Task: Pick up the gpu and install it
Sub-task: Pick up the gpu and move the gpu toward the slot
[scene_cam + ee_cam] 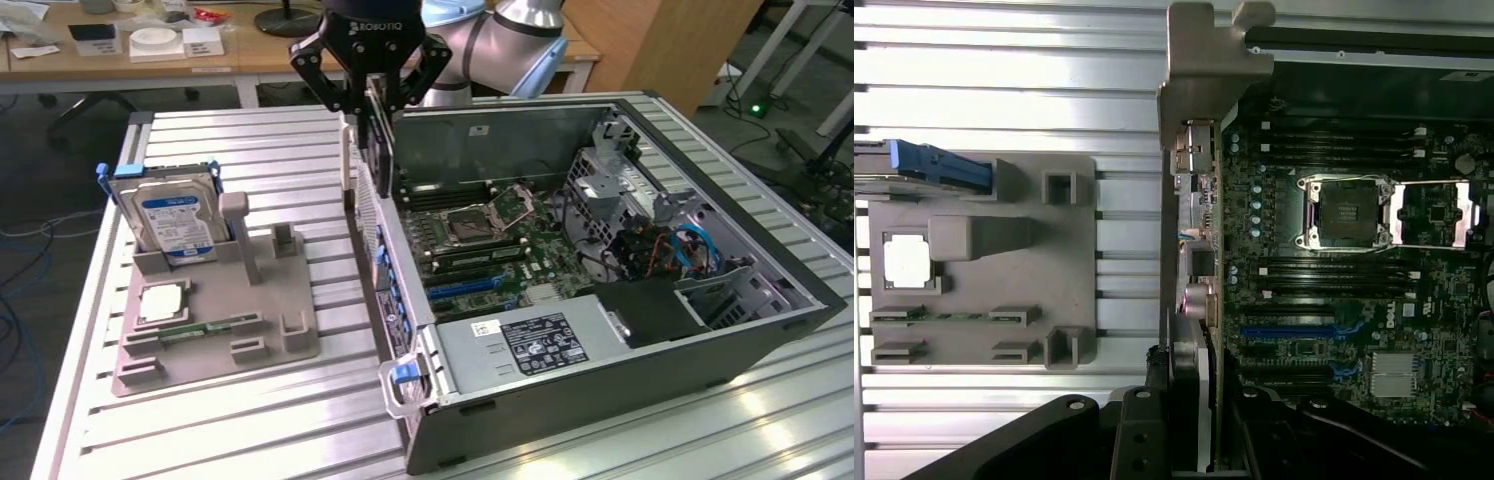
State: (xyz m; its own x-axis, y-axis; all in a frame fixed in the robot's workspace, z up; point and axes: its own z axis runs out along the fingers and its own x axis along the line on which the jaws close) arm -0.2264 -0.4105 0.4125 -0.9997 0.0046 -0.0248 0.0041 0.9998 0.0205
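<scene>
Ribbed metal table [214, 420] below the gpu [380, 150], wooden desk [54, 62] behind

The brand ROBOTIQ, white on black, stood on the gripper [375, 100] at the top centre of the exterior view. The blue-and-white label on the hard drive [167, 215], at that view's left, carried print too small to read. So did the black label on the power supply [541, 343], lower centre. In the wrist view, white lettering on the motherboard [1334, 290] beside the blue slot [1284, 330] appeared to read DELL.
</scene>
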